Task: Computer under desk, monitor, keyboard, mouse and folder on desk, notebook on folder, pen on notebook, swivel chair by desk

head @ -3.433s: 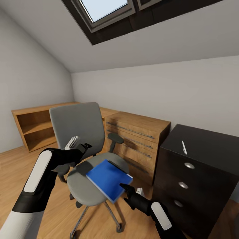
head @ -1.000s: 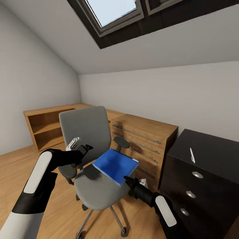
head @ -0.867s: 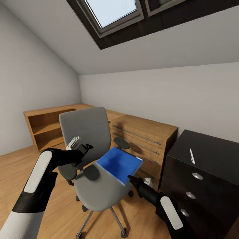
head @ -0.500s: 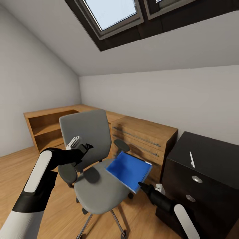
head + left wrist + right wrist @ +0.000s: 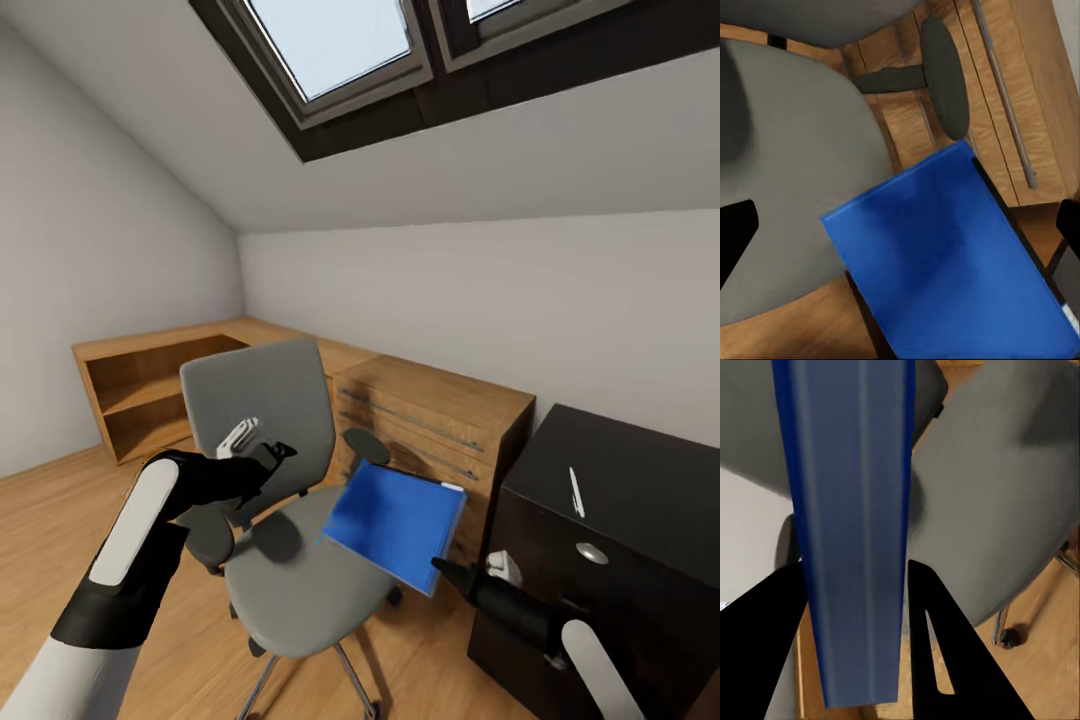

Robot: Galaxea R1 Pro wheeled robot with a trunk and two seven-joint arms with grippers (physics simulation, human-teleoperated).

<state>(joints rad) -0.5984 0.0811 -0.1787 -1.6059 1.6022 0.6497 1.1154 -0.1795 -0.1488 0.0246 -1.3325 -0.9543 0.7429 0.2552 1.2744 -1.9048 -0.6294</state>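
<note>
Right gripper (image 5: pixel 445 570) has the folder (image 5: pixel 397 523) pinched by its near lower corner, and the blue slab hangs tilted in the air, off the right edge of the swivel chair (image 5: pixel 290 560) seat, between the chair and the dark drawer cabinet (image 5: pixel 610 520) on the right. Its long side runs up and away from the claw toward the far wood drawer unit (image 5: pixel 440 420), so nearly all of its length sticks out beyond the grip. My read is that it could swing or slip on the way to the desk.

Left gripper (image 5: pixel 275 458) hovers over the left side of the seat, near the chair back, holding nothing, its fingers wide open. It sits well left of the folder, so the right arm is the one carrying.

From the right wrist, the folder's (image 5: pixel 851 525) spine stands edge-on between the two black fingers (image 5: pixel 937 652), pressed on both sides. From the left wrist, the broad blue face (image 5: pixel 952 262) shows, hanging past the grey seat (image 5: pixel 795 150) over the wood floor, with the black armrest (image 5: pixel 945 79) beyond.

A white pen (image 5: pixel 576 492) lies on the dark cabinet top.
</note>
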